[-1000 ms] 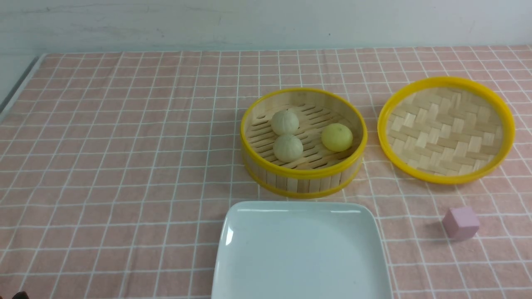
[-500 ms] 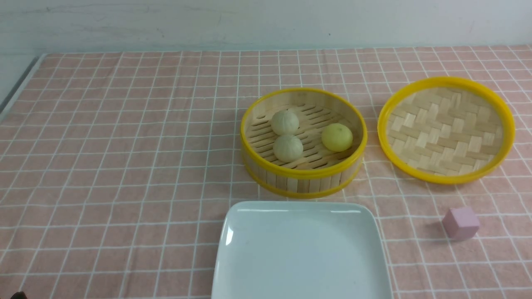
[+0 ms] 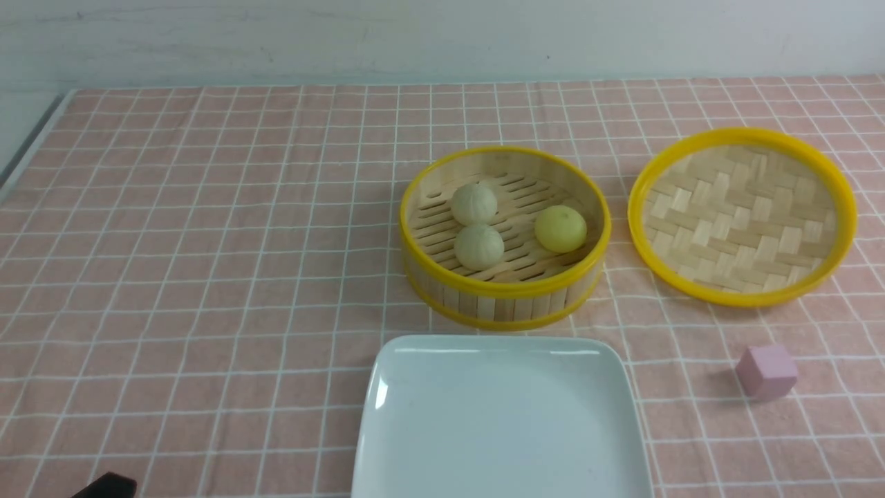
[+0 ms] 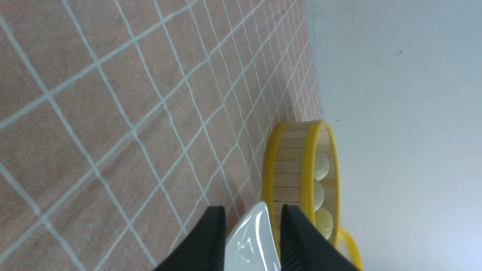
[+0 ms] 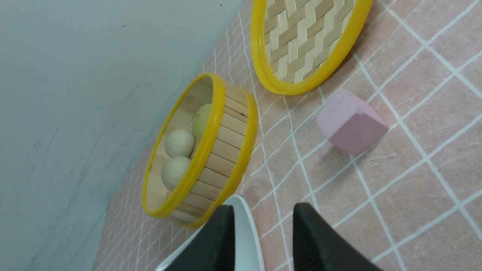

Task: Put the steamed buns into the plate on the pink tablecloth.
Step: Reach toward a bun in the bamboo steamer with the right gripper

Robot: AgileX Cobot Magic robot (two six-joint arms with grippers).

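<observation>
Three steamed buns [image 3: 479, 247], two pale and one yellow, sit inside the open bamboo steamer [image 3: 505, 304]. The white square plate [image 3: 505, 422] lies just in front of the steamer on the pink tablecloth [image 3: 207, 242] covering the surface. The woven lid [image 3: 743, 214] lies to the steamer's right, and a pink cube [image 3: 766, 371] sits nearer the robot. Left tool [image 4: 253, 209] and right tool [image 5: 263, 207] each have their fingers parted and grip nothing.

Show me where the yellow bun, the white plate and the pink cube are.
yellow bun [image 3: 561, 229]: front view, top of its dome.
white plate [image 3: 505, 422]: front view, bare middle of its surface.
pink cube [image 3: 765, 361]: front view, its top face.
</observation>
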